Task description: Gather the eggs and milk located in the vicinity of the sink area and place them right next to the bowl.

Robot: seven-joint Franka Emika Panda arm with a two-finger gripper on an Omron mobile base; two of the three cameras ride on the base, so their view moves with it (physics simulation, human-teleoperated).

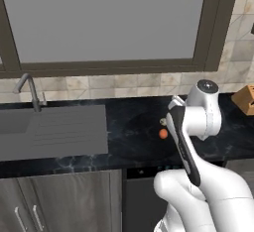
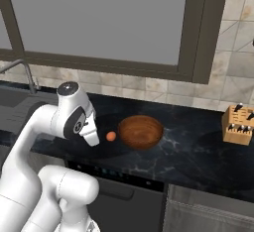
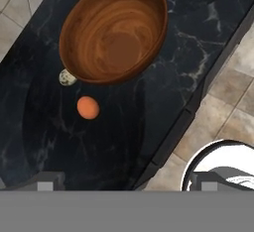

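The reddish-brown wooden bowl (image 2: 140, 131) (image 3: 114, 30) stands on the black counter, right of the arm. An orange-brown egg (image 1: 163, 134) (image 2: 111, 136) (image 3: 88, 107) lies on the counter just beside the bowl, apart from its rim. A smaller pale speckled egg (image 3: 67, 77) (image 1: 162, 121) touches the bowl's side. My gripper (image 2: 91, 138) (image 3: 126, 185) hangs above the counter near the orange egg, open, its tips far apart with nothing between them. The grey sink (image 1: 49, 132) with its curved faucet (image 1: 30, 89) is at the left. The milk carton is out of view.
A wooden knife block (image 1: 245, 99) (image 2: 239, 124) stands at the far right of the counter. A big window and a tiled wall close off the back. The counter's front edge, with a dark appliance below it, runs under my arm.
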